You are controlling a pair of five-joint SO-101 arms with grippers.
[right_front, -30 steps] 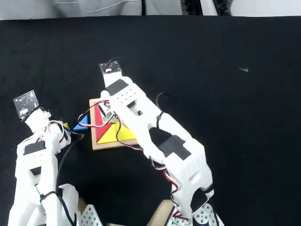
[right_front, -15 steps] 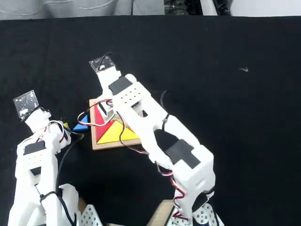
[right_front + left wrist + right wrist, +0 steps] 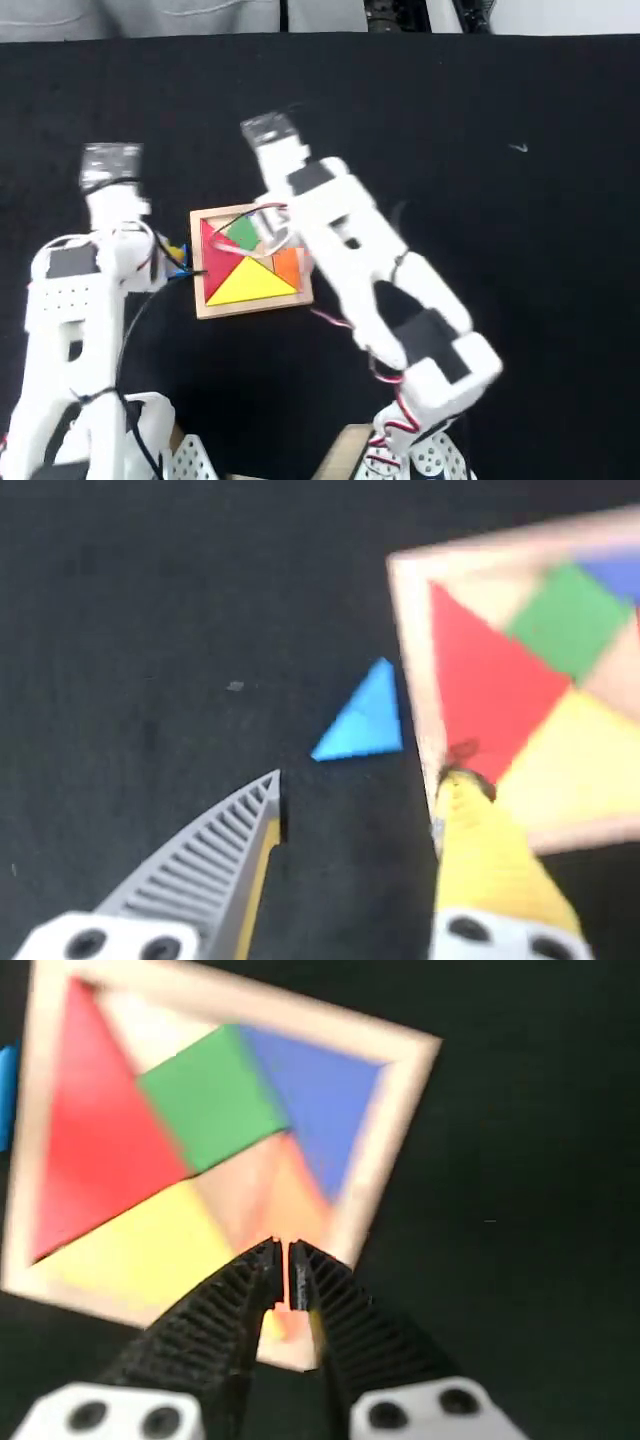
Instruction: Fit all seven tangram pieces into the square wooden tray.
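One small blue triangle (image 3: 362,720) lies on the black table (image 3: 520,250), just outside the square wooden tray (image 3: 405,630) on the left arm's side. The left gripper (image 3: 367,785) is spread wide behind it (one finger over bare table, the other at the tray's rim). The right gripper (image 3: 284,1255), pinched closed on nothing, hangs over the orange piece (image 3: 290,1200) near the opposite rim.
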